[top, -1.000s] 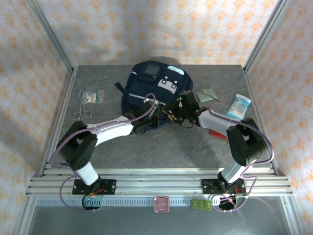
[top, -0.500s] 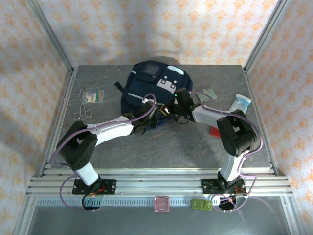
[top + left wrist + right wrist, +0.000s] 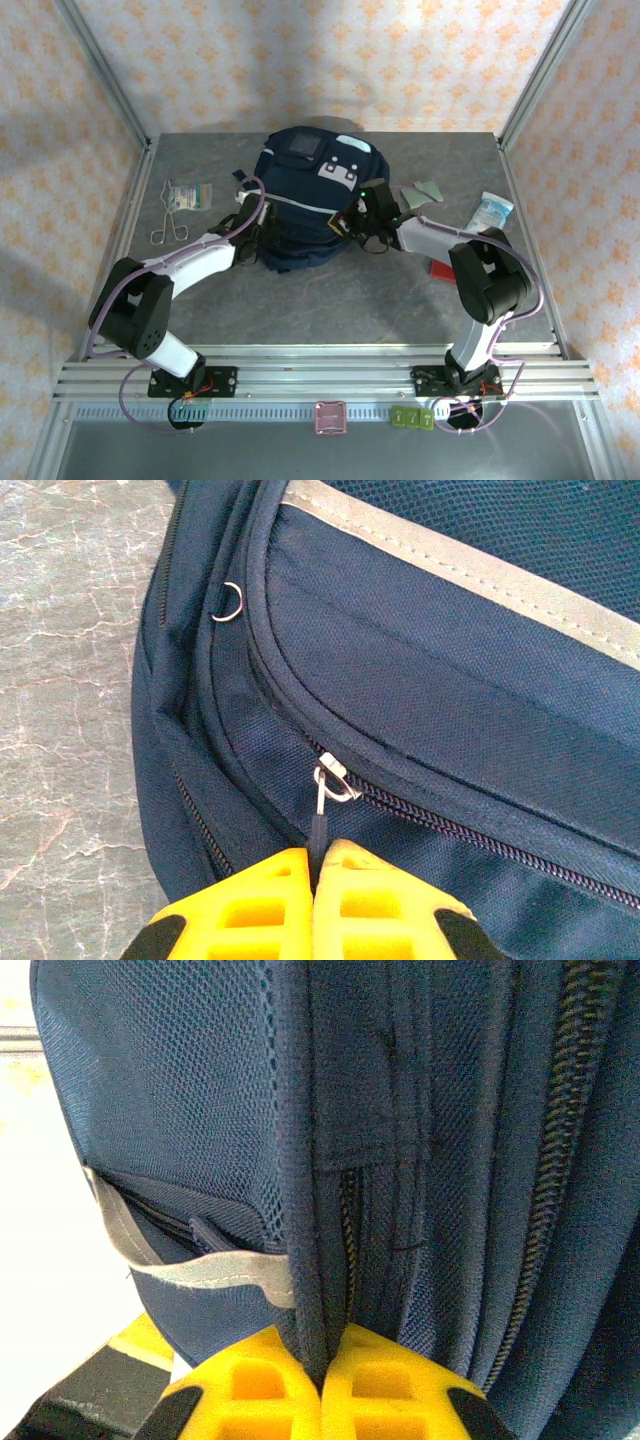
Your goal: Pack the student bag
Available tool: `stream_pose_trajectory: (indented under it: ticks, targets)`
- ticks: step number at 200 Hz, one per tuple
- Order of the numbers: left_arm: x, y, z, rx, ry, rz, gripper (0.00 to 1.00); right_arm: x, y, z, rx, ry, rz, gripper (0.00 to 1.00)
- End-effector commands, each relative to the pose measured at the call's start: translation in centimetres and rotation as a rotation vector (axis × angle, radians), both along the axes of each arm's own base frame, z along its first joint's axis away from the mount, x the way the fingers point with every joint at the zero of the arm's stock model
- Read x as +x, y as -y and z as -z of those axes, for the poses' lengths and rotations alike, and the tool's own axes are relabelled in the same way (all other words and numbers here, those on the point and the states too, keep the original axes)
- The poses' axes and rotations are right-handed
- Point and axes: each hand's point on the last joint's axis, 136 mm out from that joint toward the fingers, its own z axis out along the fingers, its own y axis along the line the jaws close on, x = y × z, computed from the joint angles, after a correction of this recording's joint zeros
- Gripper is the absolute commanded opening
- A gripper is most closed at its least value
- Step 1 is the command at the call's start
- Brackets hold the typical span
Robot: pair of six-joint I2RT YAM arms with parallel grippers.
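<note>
The student bag [image 3: 300, 225], a navy backpack with white patches and pale stripes, lies in the middle of the table. My left gripper [image 3: 248, 220] is at its left side. In the left wrist view the yellow fingers [image 3: 250, 910] are shut on the dark zipper pull [image 3: 318, 825], which hangs from a silver slider [image 3: 335, 778] on a closed length of zip. My right gripper [image 3: 354, 222] is at the bag's right side. Its fingers [image 3: 400, 1385] are shut on a thick fabric seam of the bag [image 3: 310, 1290], beside a pale stripe [image 3: 200, 1272].
Metal forceps [image 3: 167, 228] and a small clear packet [image 3: 190, 195] lie at the left. A tissue pack [image 3: 493, 213], a grey-green flat piece [image 3: 425, 190] and a red item [image 3: 443, 270] lie at the right. Metal frame posts edge the table.
My left gripper has travelled from the bag's front middle round to its left side, holding the zipper pull. My right gripper has closed on the bag's right edge. The bag has shifted slightly.
</note>
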Motion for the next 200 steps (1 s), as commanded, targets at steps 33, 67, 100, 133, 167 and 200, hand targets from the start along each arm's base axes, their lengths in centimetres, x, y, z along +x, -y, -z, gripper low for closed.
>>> stream_pose_trajectory:
  ticks: [33, 67, 100, 133, 167, 200]
  targets:
    - [-5.1, 9.4, 0.9, -0.071, -0.075, 0.262, 0.00, 5.7, 6.7, -3.5, -0.113, 0.128, 0.126, 0.00]
    - [-5.6, 15.3, 0.7, -0.117, -0.051, 0.358, 0.00, 6.7, 7.8, -4.9, -0.115, 0.150, 0.154, 0.20]
    - [-4.5, 17.0, 0.2, -0.108, -0.032, 0.383, 0.00, 4.9, 5.3, -5.1, -0.024, 0.156, 0.109, 0.30]
    - [-4.4, 17.2, 0.1, -0.103, -0.032, 0.390, 0.00, 3.6, 2.7, -5.4, 0.097, 0.187, 0.069, 0.34]
    - [-4.6, 16.8, 0.1, -0.124, -0.019, 0.366, 0.00, 2.6, 0.4, -3.6, 0.133, 0.148, 0.035, 0.35]
    - [-4.9, 15.3, 0.6, -0.081, -0.026, 0.325, 0.00, 2.4, 0.5, -1.3, 0.116, 0.097, 0.062, 0.00]
